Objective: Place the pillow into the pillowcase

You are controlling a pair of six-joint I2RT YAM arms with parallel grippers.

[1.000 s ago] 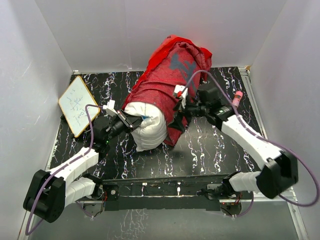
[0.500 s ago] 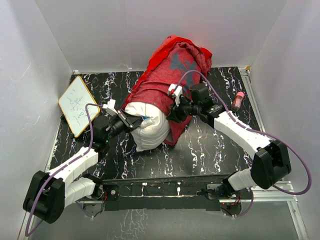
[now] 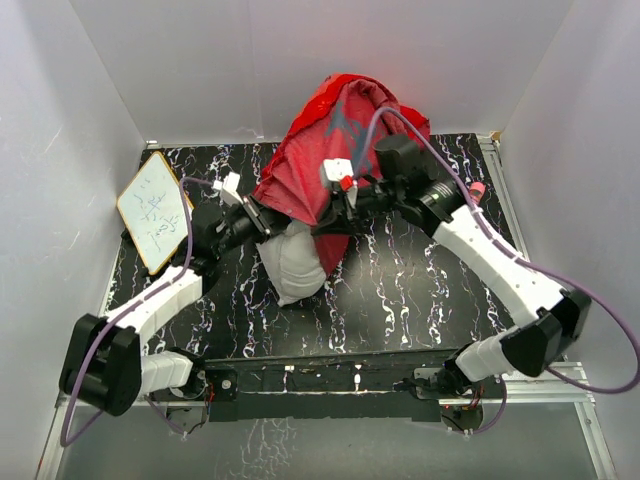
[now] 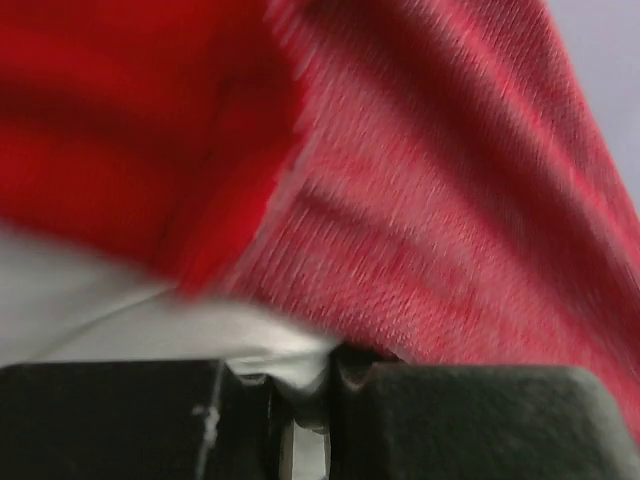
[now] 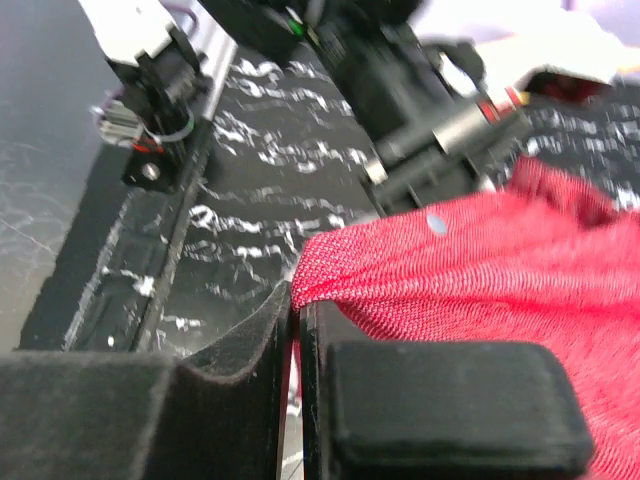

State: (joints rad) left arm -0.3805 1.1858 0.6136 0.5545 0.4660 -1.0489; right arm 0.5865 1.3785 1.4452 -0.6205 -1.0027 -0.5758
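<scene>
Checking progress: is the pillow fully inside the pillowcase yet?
Partly. The pillow has its white near end sticking out below the red pillowcase.

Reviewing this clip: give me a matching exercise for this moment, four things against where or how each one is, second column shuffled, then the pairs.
Things:
1. pillow
2. pillowcase
3. white board
4. pink item

Place or state:
A. near the far right edge of the table
B. propped by the left wall
C. edge pinched in the right gripper
D. white near end showing, the rest covered in red

Pairs: 1-D, 2-C, 3-B, 4-A
</scene>
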